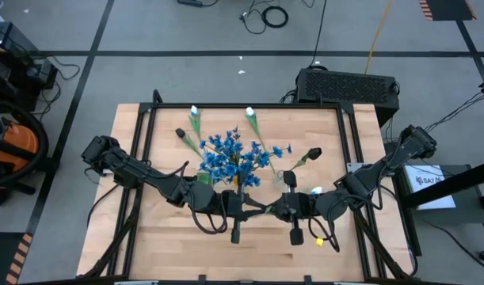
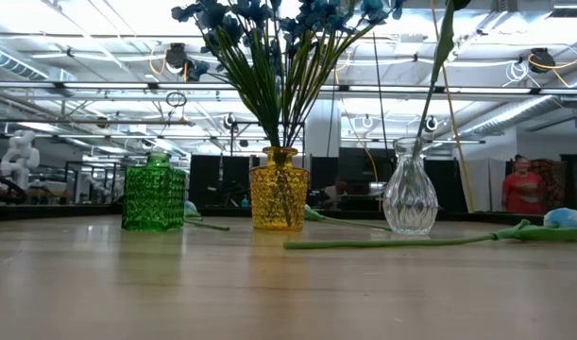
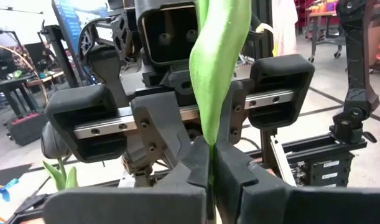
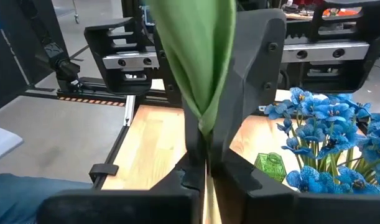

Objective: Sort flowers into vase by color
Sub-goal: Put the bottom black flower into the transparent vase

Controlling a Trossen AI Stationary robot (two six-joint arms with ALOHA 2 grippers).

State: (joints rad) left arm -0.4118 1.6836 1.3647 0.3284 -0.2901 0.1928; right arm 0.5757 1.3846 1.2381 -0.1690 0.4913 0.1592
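**Stem handover, lower centre of the tabletop**

Left gripper [image 1: 253, 209] and right gripper [image 1: 275, 210] met nose to nose, each clamped shut on the same green-leafed flower stem [image 3: 216, 74], seemingly passing it between arms. Bushy blue flowers [image 1: 232, 158] stood in the amber glass vase [image 2: 279, 200]; green glass vase [image 2: 154, 195] apparently empty; clear glass vase [image 2: 410, 196] held one stem. Wooden tabletop [image 1: 178, 245]. Held stem's bloom hidden, colour undeterminable.
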